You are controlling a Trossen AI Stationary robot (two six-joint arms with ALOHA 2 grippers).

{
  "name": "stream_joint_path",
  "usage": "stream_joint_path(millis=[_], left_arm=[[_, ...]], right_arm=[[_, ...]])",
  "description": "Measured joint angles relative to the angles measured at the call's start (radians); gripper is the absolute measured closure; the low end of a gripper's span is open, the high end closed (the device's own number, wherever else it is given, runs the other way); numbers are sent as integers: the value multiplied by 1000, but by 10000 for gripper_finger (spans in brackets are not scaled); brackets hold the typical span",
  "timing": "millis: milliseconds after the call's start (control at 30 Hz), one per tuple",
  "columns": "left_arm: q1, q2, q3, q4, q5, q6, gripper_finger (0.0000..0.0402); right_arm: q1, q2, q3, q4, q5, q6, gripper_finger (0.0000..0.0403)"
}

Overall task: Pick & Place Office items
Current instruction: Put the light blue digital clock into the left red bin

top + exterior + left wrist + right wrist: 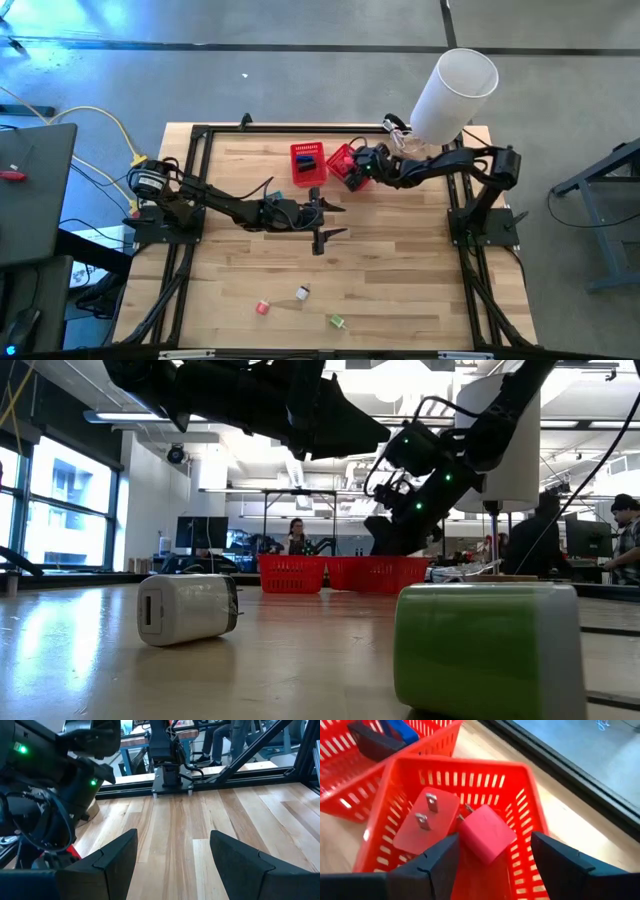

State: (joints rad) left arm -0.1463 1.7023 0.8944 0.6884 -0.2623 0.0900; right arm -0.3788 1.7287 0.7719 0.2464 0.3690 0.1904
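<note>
Lying in red mesh basket (530,785): boxy red charger (422,822), pink charger (485,837).

Bare wood spreads across the table (400,270) middle. Two red baskets (308,163) crowd the far edge beside a white cylinder (455,92) at the far right corner. Three small items (301,293) sit near the front edge.
</note>
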Motion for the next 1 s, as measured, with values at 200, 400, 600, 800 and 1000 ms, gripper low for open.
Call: stream_joint_path(millis=[200,400,600,800,1000], left_arm=[[0,0,0,0,-1,0,159],[-1,-6,0,-47,-1,8,159],[-8,-93,0,-214,1,-19,159],[-7,-212,0,-432,2,-90,159],[-8,-311,1,-728,32,-207,159]], right_arm=[[10,-21,1,-15,-5,20,170],[35,-34,2,-32,15,22,170],[73,-118,2,-142,83,23,170],[125,-261,1,-232,90,54,170],[198,-405,2,-298,2,75,170]])
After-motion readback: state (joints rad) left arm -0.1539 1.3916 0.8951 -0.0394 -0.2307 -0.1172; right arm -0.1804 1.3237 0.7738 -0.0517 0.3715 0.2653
